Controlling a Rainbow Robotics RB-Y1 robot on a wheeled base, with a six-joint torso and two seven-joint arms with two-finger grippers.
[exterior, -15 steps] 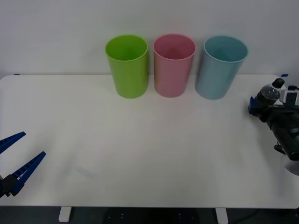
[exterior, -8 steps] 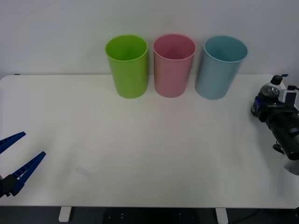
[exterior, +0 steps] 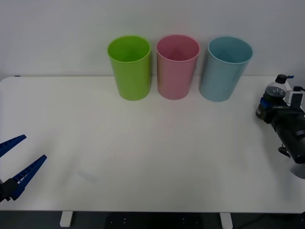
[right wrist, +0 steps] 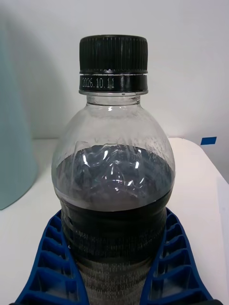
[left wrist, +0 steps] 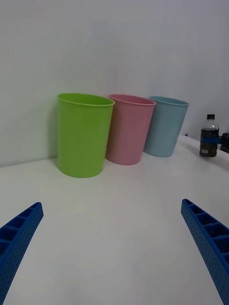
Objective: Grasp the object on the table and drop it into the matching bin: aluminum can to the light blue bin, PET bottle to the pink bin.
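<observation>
Pinching one PET bottle (right wrist: 114, 190), right fingers (right wrist: 47, 257) face the back wall; left fingers (exterior: 21, 174) spread.

The PET bottle (right wrist: 114, 181) is a small clear plastic bottle partly filled with dark brown liquid, with a ribbed black cap, standing upright near the right edge of the white table (exterior: 143, 152). The pink bin (exterior: 177, 67), a tall cup tapering downward, stands upright at the table's far edge, with the similar light blue bin (exterior: 225, 69) just beside it, nearer the bottle.
</observation>
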